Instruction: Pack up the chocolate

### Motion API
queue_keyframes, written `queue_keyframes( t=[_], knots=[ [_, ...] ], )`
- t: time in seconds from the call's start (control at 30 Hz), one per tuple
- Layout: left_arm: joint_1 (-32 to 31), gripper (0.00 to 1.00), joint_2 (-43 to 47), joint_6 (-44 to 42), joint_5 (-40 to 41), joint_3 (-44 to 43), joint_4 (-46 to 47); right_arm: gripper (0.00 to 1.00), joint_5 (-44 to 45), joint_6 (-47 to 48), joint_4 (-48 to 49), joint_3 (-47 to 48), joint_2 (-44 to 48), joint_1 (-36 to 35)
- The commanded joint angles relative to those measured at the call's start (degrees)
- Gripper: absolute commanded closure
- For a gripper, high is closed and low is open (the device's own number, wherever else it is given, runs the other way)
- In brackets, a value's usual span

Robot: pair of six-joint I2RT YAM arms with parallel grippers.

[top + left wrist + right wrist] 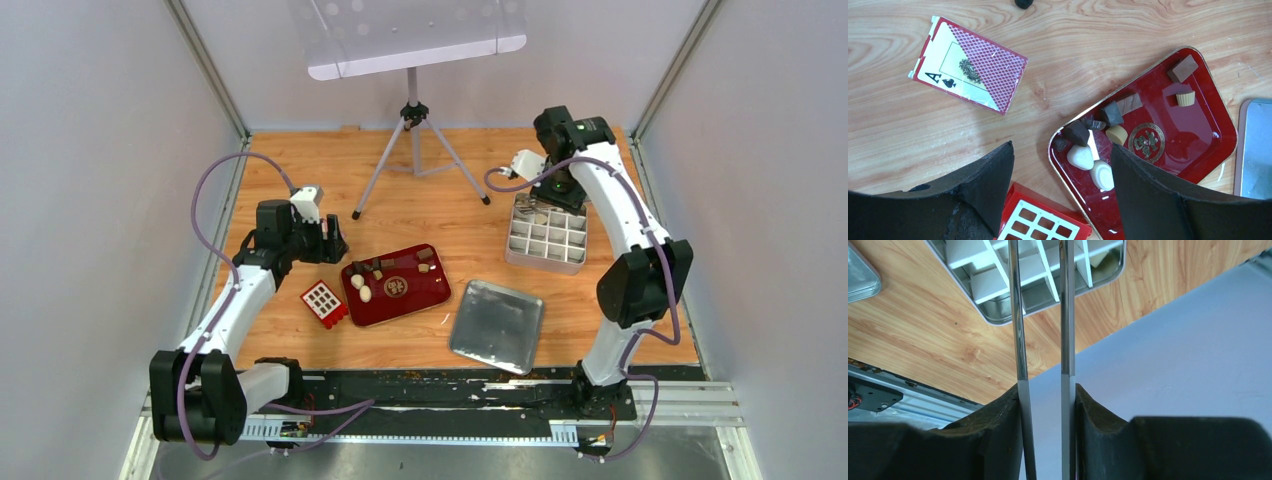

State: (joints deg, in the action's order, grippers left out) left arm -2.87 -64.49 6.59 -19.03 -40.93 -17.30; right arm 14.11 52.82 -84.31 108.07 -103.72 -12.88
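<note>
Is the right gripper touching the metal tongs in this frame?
Touching. The right wrist view shows the right gripper closed on the metal tongs, with each blade pressed flat against the gripper's inner faces and no gap visible.

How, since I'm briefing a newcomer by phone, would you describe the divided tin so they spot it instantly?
On the wooden table, look to the right side, beneath the right gripper and its metal tweezers. There sits a metal tin split by white dividers into a grid of cells. Those dividers set it apart from the shallow, undivided metal tray nearer the arms.
</note>
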Motion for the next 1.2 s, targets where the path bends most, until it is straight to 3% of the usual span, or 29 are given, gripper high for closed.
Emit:
queue_keyframes(
  t=[0.0, 0.17, 0.83, 1.17],
  knots=[
    [0.4, 0.21, 1.5, 0.4, -0.4, -1.2, 1.6, 0.75, 3.5, 1.7, 1.7, -1.5, 2.5, -2.0],
    [0.5, 0.21, 1.4, -0.1, -0.3, -1.9, 0.7, 0.8, 5.2, 2.0, 2.7, -3.0, 2.1, -1.3],
    [0.4, 0.21, -0.2, 0.1, -0.4, -2.3, 1.4, 0.81, 8.4, 3.1, 5.6, -9.2, 0.1, 0.5],
    [0.5, 0.21, -0.3, -0.2, -0.1, -2.3, 1.5, 0.8, 9.5, 3.1, 0.7, 7.0, -1.5, -1.8]
  ],
)
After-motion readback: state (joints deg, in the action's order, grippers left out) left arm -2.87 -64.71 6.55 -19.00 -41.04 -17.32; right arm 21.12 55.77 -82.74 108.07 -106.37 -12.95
